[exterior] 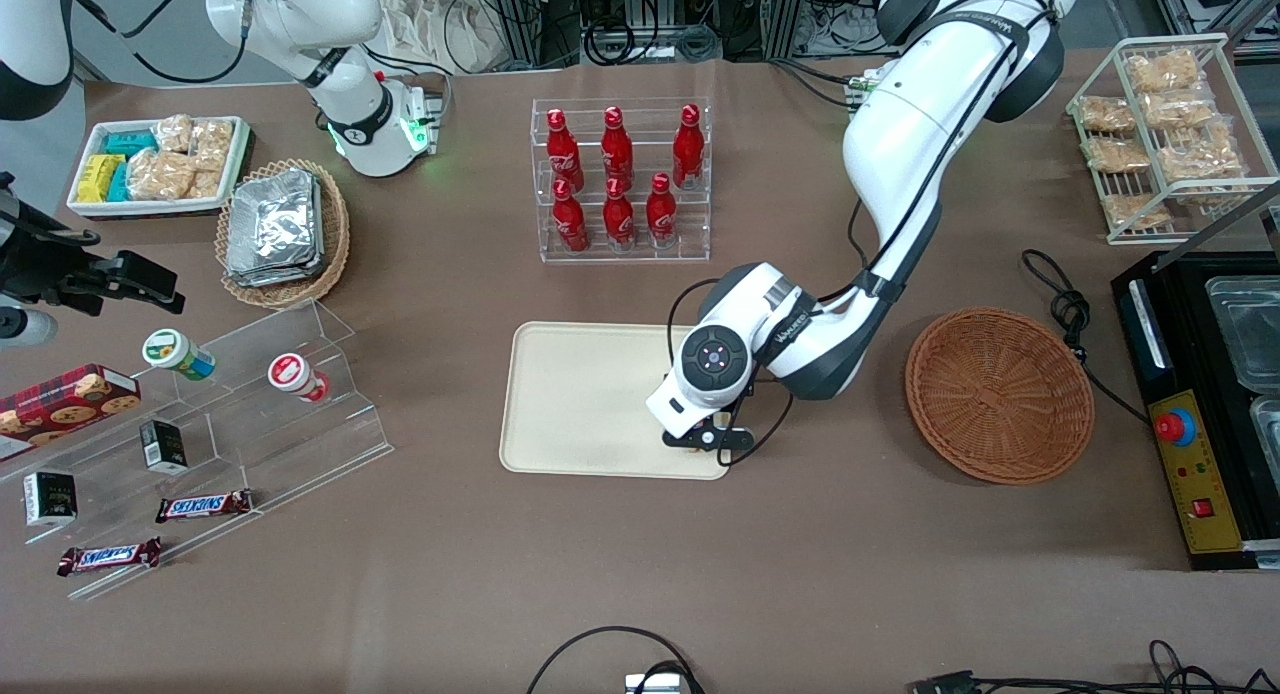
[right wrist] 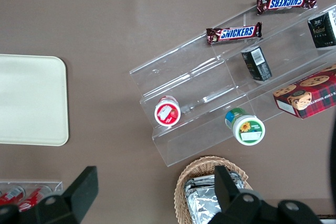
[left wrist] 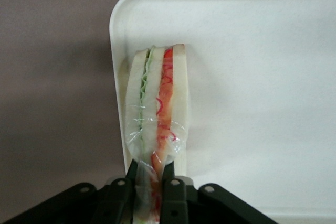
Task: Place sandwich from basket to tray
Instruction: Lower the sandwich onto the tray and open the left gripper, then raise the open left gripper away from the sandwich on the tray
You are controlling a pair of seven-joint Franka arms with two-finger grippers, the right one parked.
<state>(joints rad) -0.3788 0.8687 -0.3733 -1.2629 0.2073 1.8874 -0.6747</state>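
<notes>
The sandwich [left wrist: 157,103], a wedge of white bread in clear wrap with green and orange-red filling, is pinched at its near end by my left gripper [left wrist: 151,174], which is shut on it. It hangs edge-up just inside the rim of the cream tray [left wrist: 252,77], close above the tray's surface. In the front view the gripper [exterior: 700,440] is over the corner of the tray [exterior: 585,394] that lies nearest the camera and toward the basket. The reddish-brown wicker basket [exterior: 1000,394] sits beside the tray, toward the working arm's end, with nothing in it.
A clear rack of red bottles [exterior: 620,179] stands farther from the camera than the tray. A tan basket of foil packets [exterior: 280,232], a white tub of snacks [exterior: 160,164] and an acrylic stand [exterior: 200,444] lie toward the parked arm's end. A black appliance [exterior: 1200,404] and its cable [exterior: 1065,309] flank the basket.
</notes>
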